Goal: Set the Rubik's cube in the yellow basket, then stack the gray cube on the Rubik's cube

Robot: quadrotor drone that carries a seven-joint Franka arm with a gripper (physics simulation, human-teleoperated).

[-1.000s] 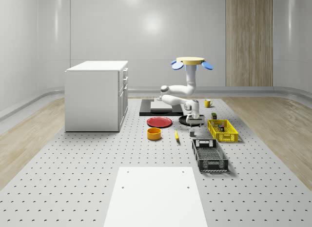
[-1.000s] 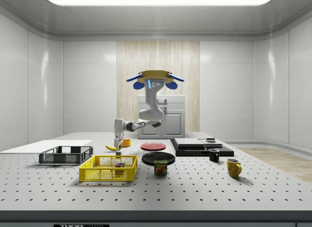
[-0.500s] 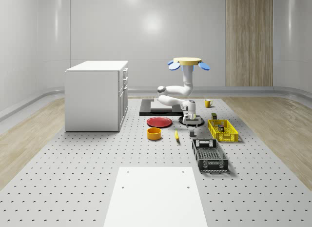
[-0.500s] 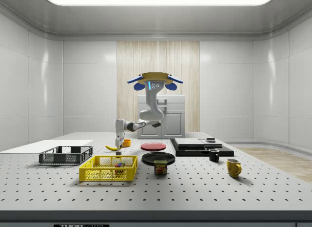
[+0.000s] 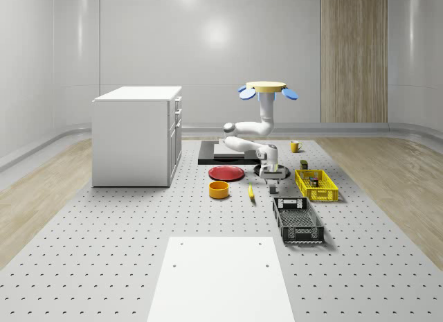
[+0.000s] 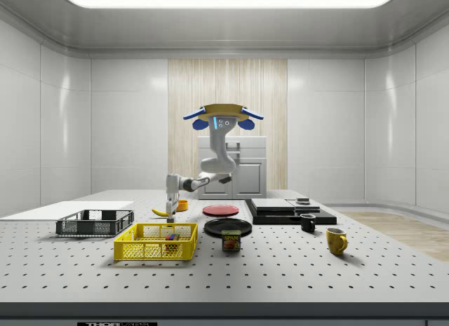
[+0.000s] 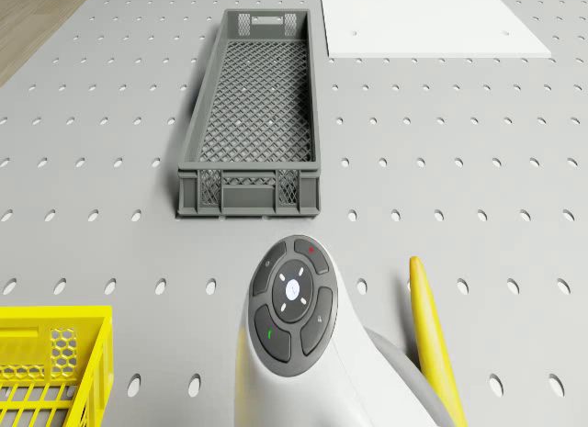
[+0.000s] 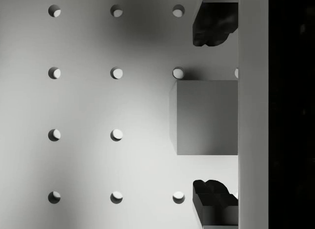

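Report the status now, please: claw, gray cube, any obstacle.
Drone hovering above the table beside yellow basket. Claw open, down over gray cube, fingertips either side, not closed. Rubik's cube in basket. Nothing blocking.

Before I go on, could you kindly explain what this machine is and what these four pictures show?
It is a simulated drone carrying a robot arm, hovering over a perforated table. Two pictures come from fixed cameras: one looks down on the whole scene, one watches from the side. One looks down from the drone's body, one along the wrist. The gripper hangs low with its jaws open either side of the gray cube, holding nothing yet. The Rubik's cube already sits in the yellow basket. Nearby lie a gray crate, a banana, a red plate and an orange bowl.
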